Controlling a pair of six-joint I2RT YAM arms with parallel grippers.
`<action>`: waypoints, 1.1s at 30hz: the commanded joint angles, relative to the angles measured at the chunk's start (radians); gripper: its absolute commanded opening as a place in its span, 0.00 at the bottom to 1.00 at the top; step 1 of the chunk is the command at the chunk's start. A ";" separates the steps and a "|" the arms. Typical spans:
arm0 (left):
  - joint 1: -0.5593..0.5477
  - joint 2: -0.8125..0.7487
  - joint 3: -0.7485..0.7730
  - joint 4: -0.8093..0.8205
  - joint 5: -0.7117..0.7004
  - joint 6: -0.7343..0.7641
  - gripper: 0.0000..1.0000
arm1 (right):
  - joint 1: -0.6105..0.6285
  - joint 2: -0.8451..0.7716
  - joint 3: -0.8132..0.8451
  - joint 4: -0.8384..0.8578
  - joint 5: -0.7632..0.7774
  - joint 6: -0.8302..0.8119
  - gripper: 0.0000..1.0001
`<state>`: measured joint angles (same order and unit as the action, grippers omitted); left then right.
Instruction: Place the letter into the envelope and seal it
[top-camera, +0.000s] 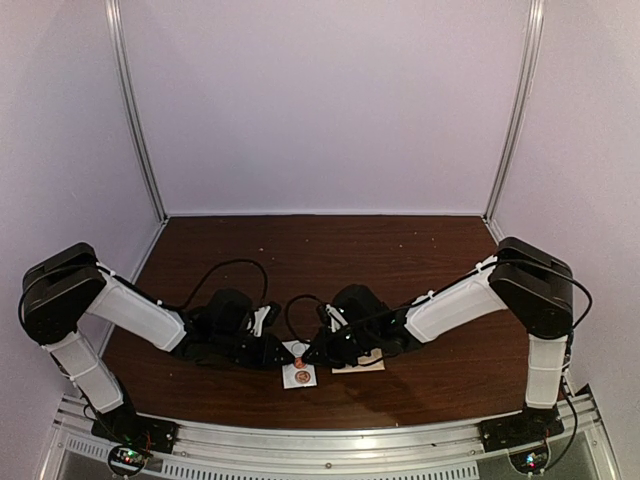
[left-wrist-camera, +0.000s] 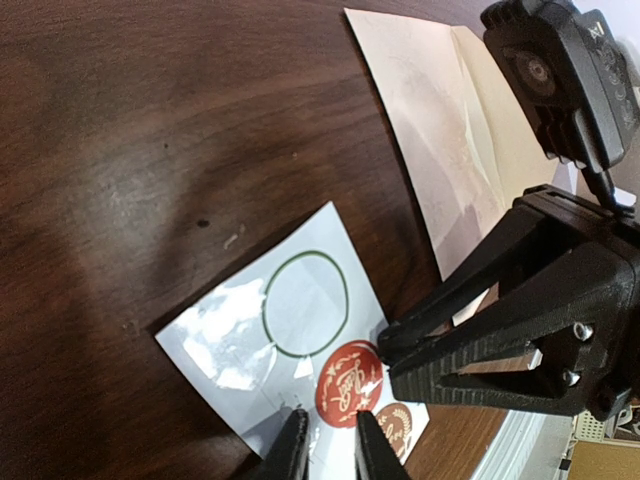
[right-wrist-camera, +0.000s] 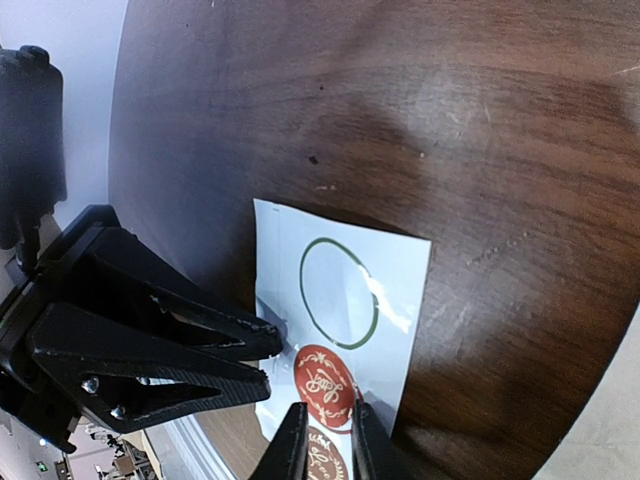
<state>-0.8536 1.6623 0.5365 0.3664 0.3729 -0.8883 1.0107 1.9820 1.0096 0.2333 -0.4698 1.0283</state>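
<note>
The pale pinkish-cream envelope (top-camera: 368, 364) lies flat at the table's near middle, partly under my right arm; it also shows in the left wrist view (left-wrist-camera: 440, 140). No separate letter shows. Left of it lies a white sticker sheet (left-wrist-camera: 230, 340) with an empty green ring, a red seal sticker (left-wrist-camera: 348, 383) and a brown one (left-wrist-camera: 397, 424). My right gripper (right-wrist-camera: 328, 445) is slightly open at the red sticker's (right-wrist-camera: 322, 382) edge. My left gripper (left-wrist-camera: 328, 450) is closed narrowly at the sheet's (right-wrist-camera: 400, 270) left edge, facing the right one (left-wrist-camera: 388, 352).
The dark wooden table (top-camera: 320, 260) is enclosed by pale walls with metal posts at the back corners. The arms' metal mounting rail (top-camera: 330, 440) runs along the near edge. Both arms meet over the sheet (top-camera: 298, 377), cables looping above them.
</note>
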 joint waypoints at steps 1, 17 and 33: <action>0.007 0.018 -0.010 0.018 -0.014 0.001 0.18 | 0.006 -0.022 0.003 -0.044 0.039 -0.002 0.16; 0.007 0.028 -0.006 0.028 -0.001 -0.001 0.18 | 0.018 0.037 0.031 0.019 -0.004 0.024 0.13; 0.007 0.028 -0.009 0.031 0.000 -0.005 0.18 | 0.022 0.038 0.042 0.039 -0.006 0.030 0.00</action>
<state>-0.8532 1.6730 0.5365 0.3878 0.3779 -0.8886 1.0237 2.0090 1.0298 0.2550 -0.4744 1.0569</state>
